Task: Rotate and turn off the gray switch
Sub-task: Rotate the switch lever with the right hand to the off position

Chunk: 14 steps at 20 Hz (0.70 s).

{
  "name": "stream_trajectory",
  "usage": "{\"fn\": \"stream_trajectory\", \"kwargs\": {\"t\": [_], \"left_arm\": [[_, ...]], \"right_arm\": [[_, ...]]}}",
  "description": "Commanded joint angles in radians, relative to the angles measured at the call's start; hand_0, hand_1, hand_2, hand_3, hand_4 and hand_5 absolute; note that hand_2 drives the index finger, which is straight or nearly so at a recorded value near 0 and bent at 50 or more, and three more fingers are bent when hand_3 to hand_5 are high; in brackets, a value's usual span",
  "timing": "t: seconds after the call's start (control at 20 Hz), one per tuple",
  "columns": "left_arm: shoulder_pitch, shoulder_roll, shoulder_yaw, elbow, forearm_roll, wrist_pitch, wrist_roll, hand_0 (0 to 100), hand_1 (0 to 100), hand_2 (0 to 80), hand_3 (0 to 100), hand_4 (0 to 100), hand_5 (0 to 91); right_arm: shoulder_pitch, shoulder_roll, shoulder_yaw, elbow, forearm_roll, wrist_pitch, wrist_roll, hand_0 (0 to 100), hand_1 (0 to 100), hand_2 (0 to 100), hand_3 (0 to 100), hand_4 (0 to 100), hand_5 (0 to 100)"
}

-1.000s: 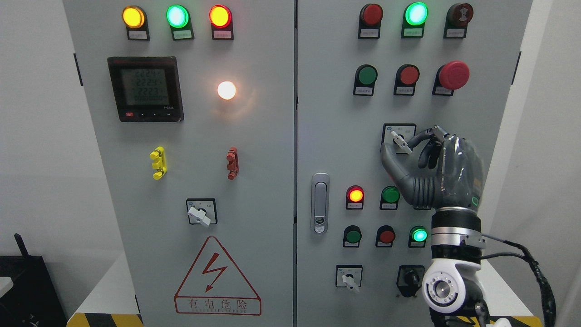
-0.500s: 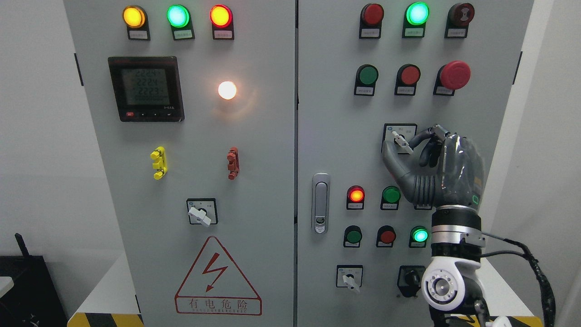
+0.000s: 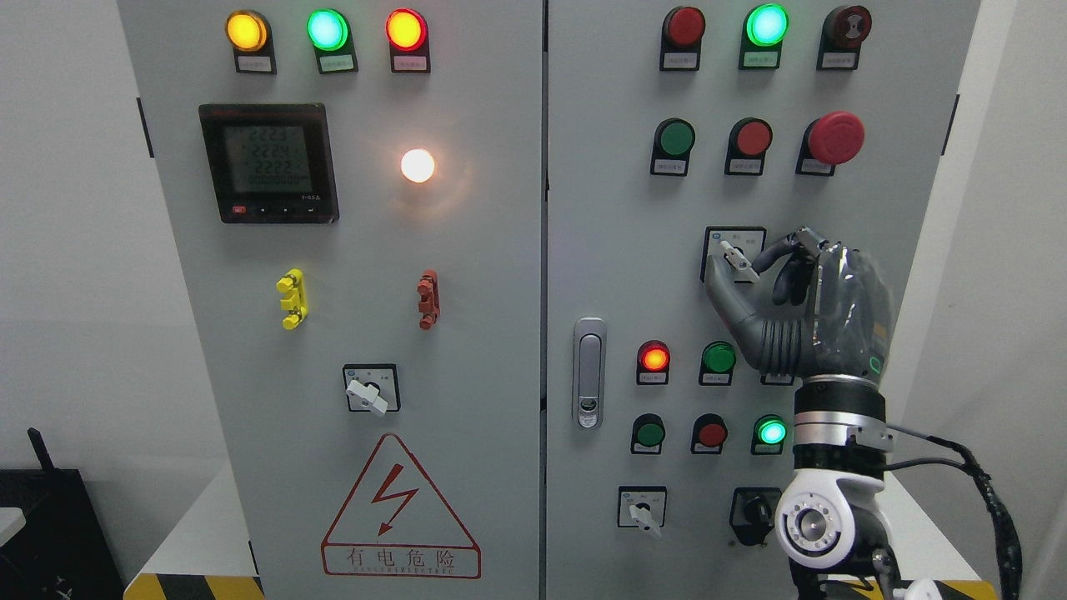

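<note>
Gray switch [image 3: 737, 259] on the right door, lever tilted, apparently pointing lower right.

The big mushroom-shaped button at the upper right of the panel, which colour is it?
Red. The mushroom button sits on a black base, seen clearly in the head view.

Right hand [image 3: 800, 308] at cabinet's right door [image 3: 617, 250], thumb and fingers seemingly closed on rotary switch [image 3: 737, 258], mid-door. Three buttons [image 3: 753, 137] above it, door handle [image 3: 588, 372] lower left. Left door [image 3: 350, 275]: meter [image 3: 268, 163] upper left, another switch [image 3: 370, 390] below centre.
</note>
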Motion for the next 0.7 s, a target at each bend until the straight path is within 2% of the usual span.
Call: {"fn": "stream_trajectory", "kwargs": {"t": [0.0, 0.45, 0.65], "left_arm": [[-0.009, -0.001, 0.008, -0.024, 0.020, 0.002, -0.001, 12, 39, 0.0, 0, 0, 0.0], [-0.009, 0.001, 0.008, -0.024, 0.020, 0.001, 0.001, 12, 39, 0.0, 0, 0, 0.0], [-0.009, 0.001, 0.008, -0.024, 0.020, 0.001, -0.001, 12, 39, 0.0, 0, 0, 0.0]], "right_arm": [[-0.001, 0.007, 0.001, 0.001, 0.001, 0.000, 0.005, 16, 46, 64, 96, 99, 100], [-0.003, 0.007, 0.001, 0.003, 0.001, 0.000, 0.005, 26, 48, 64, 97, 99, 100], [-0.003, 0.007, 0.001, 0.003, 0.002, 0.000, 0.005, 27, 48, 65, 97, 99, 100]]}}
